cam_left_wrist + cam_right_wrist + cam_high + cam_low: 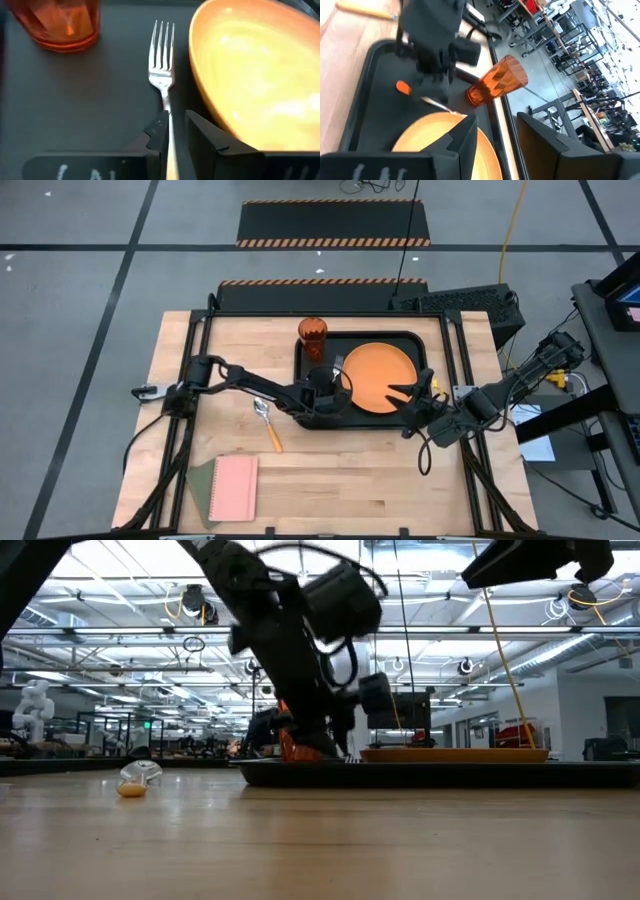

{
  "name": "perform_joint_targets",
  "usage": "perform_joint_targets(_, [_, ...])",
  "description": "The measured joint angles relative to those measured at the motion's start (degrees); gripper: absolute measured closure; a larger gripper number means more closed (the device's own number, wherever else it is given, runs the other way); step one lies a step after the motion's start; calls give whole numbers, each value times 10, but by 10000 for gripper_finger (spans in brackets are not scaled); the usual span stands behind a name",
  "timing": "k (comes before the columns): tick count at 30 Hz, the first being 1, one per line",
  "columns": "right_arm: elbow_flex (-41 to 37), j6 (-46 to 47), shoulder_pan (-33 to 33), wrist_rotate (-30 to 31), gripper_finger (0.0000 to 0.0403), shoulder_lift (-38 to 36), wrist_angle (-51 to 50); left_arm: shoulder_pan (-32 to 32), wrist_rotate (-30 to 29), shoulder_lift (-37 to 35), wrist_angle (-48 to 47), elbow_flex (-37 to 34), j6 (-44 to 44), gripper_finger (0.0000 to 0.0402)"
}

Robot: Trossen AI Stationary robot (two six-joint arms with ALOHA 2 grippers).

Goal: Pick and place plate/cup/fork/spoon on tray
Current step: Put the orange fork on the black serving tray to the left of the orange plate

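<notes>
The black tray (310, 365) holds the orange plate (380, 377), with the amber cup (312, 337) upright at its far left corner. The fork (162, 55) lies flat on the tray floor between cup and plate, tines toward the far edge. Its orange handle end shows in the right wrist view (402, 88). My left gripper (335, 387) is low over the fork, slightly open, with one finger on either side of its neck (170, 135). My right gripper (410, 395) is open and empty above the plate's near right rim (440, 130). The spoon (268, 423) lies on the table left of the tray.
A pink notebook (233, 488) on a green cloth lies near the table's near left edge. The plate's rim (200, 80) stands close beside the fork. In the low view the spoon (135, 780) lies left of the tray (440, 772).
</notes>
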Motion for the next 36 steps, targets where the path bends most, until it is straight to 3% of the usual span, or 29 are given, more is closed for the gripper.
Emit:
perform_joint_targets(5, [0,19,0,-1,273,0,-32,-16,29,-42,-74,0,36,337])
perform_joint_targets(10, [0,30,0,-18,273,-1,-33,-25,98,-56,-72,0,103,337])
perform_joint_targets(14, [0,32,0,-35,273,-1,-33,-32,139,-50,-78,0,95,333])
perform_joint_targets(25, [0,19,0,-45,273,-1,-33,-48,88,-46,-125,0,66,261])
perform_joint_targets(31, [0,19,0,-45,273,-1,-38,-52,105,-46,-204,0,24,257])
perform_joint_targets(36, [0,29,0,-46,273,-1,-48,-59,119,-40,-207,0,26,256])
